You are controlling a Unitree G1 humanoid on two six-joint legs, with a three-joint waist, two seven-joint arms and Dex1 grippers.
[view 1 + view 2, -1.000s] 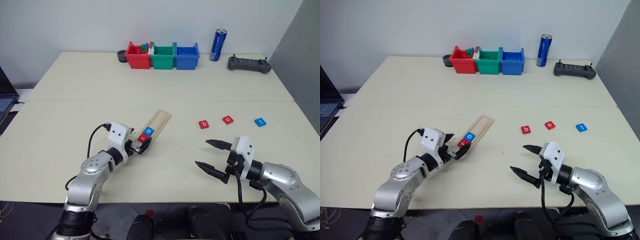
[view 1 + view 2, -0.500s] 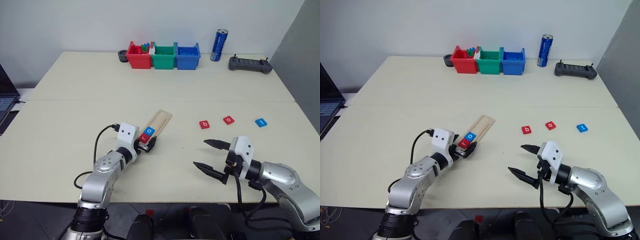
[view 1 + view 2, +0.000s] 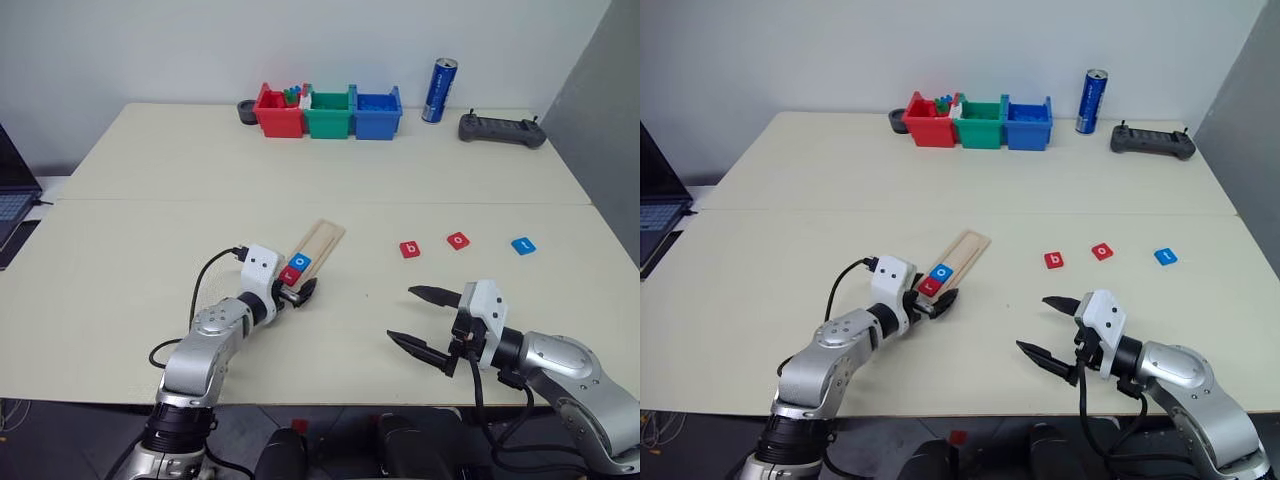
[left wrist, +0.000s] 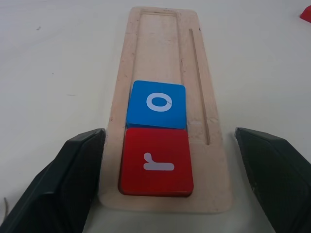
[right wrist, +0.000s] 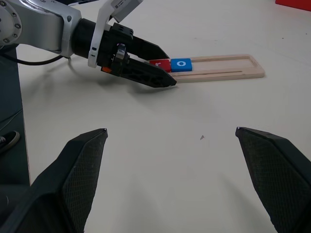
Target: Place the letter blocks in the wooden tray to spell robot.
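Wooden tray (image 4: 167,43): red r tile (image 4: 156,162) and blue o tile (image 4: 158,103) seated at near end. Left gripper (image 4: 167,182) spread around that end, nothing gripped. Red b tile (image 3: 409,249), red o tile (image 3: 457,240), blue t tile (image 3: 522,245) left on table (image 3: 150,240), unplaced. Right gripper (image 3: 425,325) spread wide, empty.

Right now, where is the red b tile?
In the head views, the red b tile lies loose on the table, right of the wooden tray, leftmost of three tiles beside the red o tile.

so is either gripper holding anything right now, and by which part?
Nothing held. The left gripper is open, fingers straddling the near end of the wooden tray without clamping it. The right gripper is open over bare table.
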